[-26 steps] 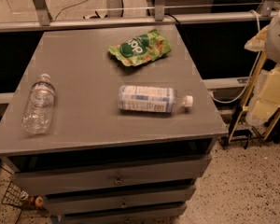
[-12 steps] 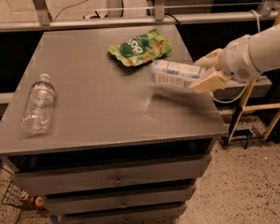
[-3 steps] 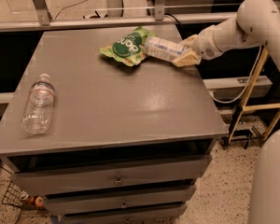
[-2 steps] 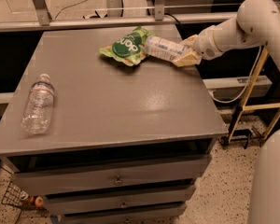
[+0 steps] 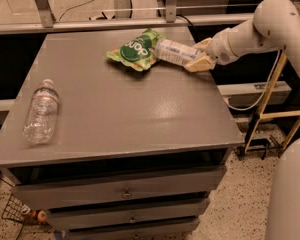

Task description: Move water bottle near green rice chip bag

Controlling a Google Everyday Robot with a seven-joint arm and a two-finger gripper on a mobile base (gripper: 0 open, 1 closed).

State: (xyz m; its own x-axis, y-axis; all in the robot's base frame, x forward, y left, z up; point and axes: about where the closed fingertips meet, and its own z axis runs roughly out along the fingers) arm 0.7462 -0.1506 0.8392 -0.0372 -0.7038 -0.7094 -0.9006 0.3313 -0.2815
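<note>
Since its mid-desk start, water bottle [image 5: 172, 50] is now at far right of desk [image 5: 140, 114], base touching green rice chip bag [image 5: 135, 50], cap end in opening tool [image 5: 198, 57]. Risk: once released, the round bottle may roll off the nearby right edge; any further push would shove the bag. Cap hidden inside tool. Cannot tell whether bottle rests on desk or hangs just above it.

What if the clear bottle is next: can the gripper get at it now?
Probably not yet: the gripper is still letting go of the water bottle far right; the clear bottle lies unobstructed at the left.
</note>
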